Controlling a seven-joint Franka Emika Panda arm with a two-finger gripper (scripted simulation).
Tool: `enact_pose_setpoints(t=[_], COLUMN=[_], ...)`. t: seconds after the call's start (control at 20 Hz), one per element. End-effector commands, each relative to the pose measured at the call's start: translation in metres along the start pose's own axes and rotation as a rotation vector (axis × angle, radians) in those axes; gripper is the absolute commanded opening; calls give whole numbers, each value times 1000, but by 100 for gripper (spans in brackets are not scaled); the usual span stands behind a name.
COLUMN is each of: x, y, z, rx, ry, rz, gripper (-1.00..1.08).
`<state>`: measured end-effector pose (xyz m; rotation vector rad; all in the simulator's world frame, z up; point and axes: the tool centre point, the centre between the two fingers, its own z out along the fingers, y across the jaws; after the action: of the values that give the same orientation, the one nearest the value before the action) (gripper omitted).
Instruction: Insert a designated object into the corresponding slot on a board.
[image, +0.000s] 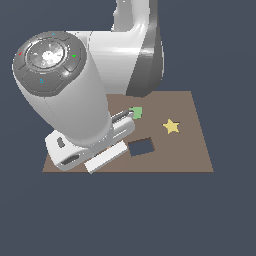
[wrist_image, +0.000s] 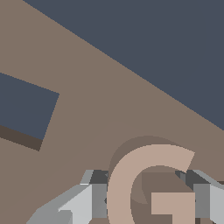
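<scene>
In the wrist view the tan spiral piece (wrist_image: 131, 183) is held above the board (wrist_image: 96, 109), directly between the fingers (wrist_image: 98, 201) of the pincer (wrist_image: 151, 203). The jaws are closed on it, touching it on either side. The spiral slot is not visible; only the rectangular hole (wrist_image: 24, 109) shows, well apart from the piece.

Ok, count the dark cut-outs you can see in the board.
1: a rectangular hole near the board's front edge, between the arm and the yellow star. The arm covers the board's left part in the exterior view, so others may be hidden.
</scene>
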<state>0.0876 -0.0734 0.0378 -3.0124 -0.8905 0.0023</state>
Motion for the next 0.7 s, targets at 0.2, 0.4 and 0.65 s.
enact_pose_setpoints(t=[0.2,0.4,0.65], x=[-30,-37,-38], y=[43,55,56], z=[-2,-2,-1], rx=[0,0,0], ry=[0,0,-1], rz=[1,1,4], gripper=[-100,-100,-100])
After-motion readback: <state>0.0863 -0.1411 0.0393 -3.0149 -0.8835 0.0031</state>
